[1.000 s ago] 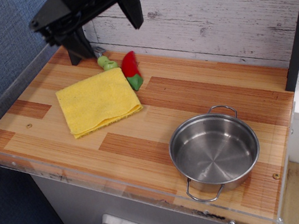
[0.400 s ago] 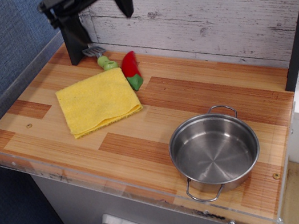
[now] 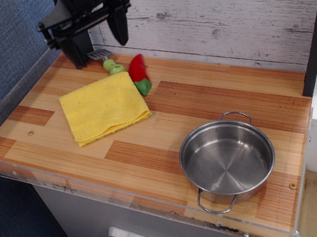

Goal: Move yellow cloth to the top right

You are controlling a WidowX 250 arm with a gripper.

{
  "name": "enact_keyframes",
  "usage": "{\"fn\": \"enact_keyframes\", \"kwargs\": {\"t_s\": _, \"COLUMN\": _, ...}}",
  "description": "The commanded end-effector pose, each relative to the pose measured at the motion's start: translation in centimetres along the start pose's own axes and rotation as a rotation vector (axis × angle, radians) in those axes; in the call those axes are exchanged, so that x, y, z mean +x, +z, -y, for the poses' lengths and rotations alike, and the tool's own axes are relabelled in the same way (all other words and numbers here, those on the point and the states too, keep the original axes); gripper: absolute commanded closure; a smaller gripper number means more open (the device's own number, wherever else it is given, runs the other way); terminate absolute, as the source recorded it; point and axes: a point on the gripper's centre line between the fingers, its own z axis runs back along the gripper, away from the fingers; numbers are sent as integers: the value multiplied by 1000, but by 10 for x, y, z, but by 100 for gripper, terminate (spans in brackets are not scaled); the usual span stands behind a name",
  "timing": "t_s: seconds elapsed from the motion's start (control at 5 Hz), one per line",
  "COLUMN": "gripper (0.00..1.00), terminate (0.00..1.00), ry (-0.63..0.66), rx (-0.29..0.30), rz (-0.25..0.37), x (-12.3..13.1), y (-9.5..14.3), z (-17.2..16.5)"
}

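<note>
The yellow cloth (image 3: pixel 103 107) lies folded and flat on the left part of the wooden counter (image 3: pixel 204 101). My black gripper (image 3: pixel 100 45) hangs open at the back left, above and behind the cloth, holding nothing. Its two fingers (image 3: pixel 119 28) point down with a wide gap between them.
A red and green toy pepper (image 3: pixel 139 74) and a green-handled utensil (image 3: pixel 109 62) lie just behind the cloth. A steel pot (image 3: pixel 227 159) stands at the front right. A grey plank wall (image 3: pixel 220 15) backs the counter, and a clear rim (image 3: pixel 65 184) runs along its front and left edges.
My gripper has come down and shifted slightly left at the back of the counter, staying open. The cloth and other things have not moved.
</note>
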Motion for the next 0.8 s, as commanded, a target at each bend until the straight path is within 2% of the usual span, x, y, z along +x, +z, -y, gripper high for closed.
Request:
{"fn": "enact_keyframes", "kwargs": {"t_s": 0.0, "gripper": 0, "terminate": 0, "ry": 12, "rx": 86, "rz": -23, "x": 14, "y": -29, "z": -16}}
{"fn": "enact_keyframes", "kwargs": {"t_s": 0.2, "gripper": 0, "terminate": 0, "ry": 15, "rx": 125, "rz": -49, "x": 13, "y": -43, "z": -26}}
{"fn": "enact_keyframes", "kwargs": {"t_s": 0.6, "gripper": 0, "terminate": 0, "ry": 22, "rx": 158, "rz": -103, "x": -4, "y": -67, "z": -9}}
